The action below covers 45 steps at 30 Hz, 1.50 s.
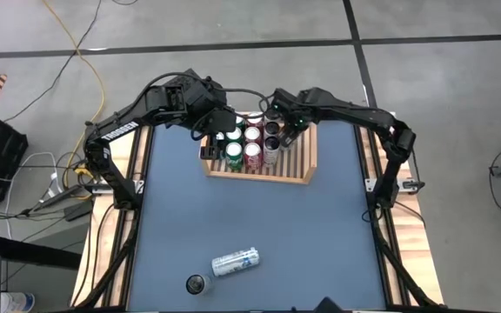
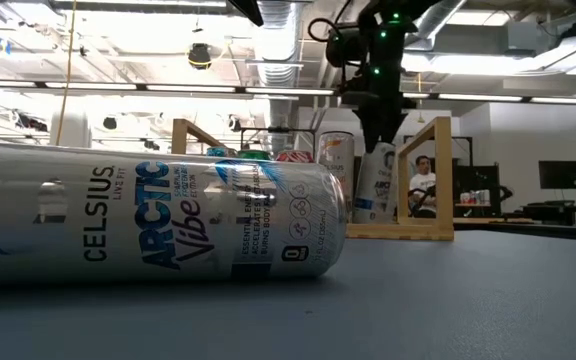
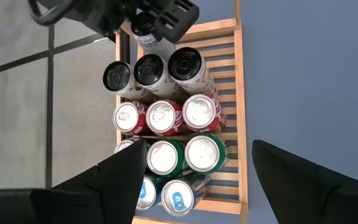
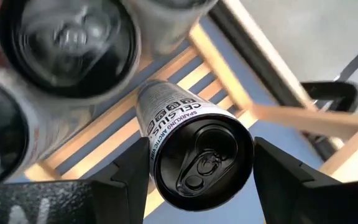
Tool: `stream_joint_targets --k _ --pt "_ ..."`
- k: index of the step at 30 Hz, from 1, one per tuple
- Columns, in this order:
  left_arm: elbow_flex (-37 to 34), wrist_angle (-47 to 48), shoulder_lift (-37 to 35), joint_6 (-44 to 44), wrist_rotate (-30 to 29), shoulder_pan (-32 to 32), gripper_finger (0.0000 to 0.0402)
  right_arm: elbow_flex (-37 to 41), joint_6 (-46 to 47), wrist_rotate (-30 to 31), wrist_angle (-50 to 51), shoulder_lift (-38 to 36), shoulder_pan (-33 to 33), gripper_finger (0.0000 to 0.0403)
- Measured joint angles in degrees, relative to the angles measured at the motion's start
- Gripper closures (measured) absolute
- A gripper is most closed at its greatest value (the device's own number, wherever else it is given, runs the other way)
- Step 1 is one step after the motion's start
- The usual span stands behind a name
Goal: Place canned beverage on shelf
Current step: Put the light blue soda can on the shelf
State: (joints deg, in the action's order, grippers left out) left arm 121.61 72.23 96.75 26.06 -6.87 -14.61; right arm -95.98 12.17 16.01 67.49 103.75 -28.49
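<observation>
Right gripper (image 4: 194, 180) clamped around a black-topped Celsius can (image 4: 201, 149) over the shelf (image 1: 263, 176) at the table's far edge, left gripper (image 3: 194, 180) spread wide, empty, above the can rows (image 3: 166, 134)

I'm seeing standing cans (image 4: 61, 43) crowding one side of my right gripper (image 4: 197, 165); bare shelf (image 4: 194, 78) slats are lying beyond.

Grey concrete floor (image 1: 233, 26) with dark seams surrounds the table; fluorescent ceiling lights (image 2: 118, 88) and a monitor (image 2: 560, 175) show behind.
</observation>
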Motion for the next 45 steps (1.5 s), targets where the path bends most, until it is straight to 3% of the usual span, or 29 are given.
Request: stream_joint_targets --k 25,28,39,45 --pt "0.0 0.0 0.0 0.2 0.0 0.0 0.0123 -2.1 -1.5 -0.5 4.3 0.8 -2.6 0.0178" --pt "0.0 0.0 0.0 -0.1 0.0 0.0 0.0123 -2.2 -3.1 -3.9 3.8 1.5 -2.1 0.0168" --pt "0.0 0.3 0.0 -0.4 0.0 0.0 0.0123 -2.1 -5.0 -5.0 2.2 2.2 -1.4 0.0119" --pt "0.0 0.3 0.0 -0.4 0.0 0.0 0.0123 -2.1 -7.1 -9.6 3.1 2.1 -2.1 0.0105"
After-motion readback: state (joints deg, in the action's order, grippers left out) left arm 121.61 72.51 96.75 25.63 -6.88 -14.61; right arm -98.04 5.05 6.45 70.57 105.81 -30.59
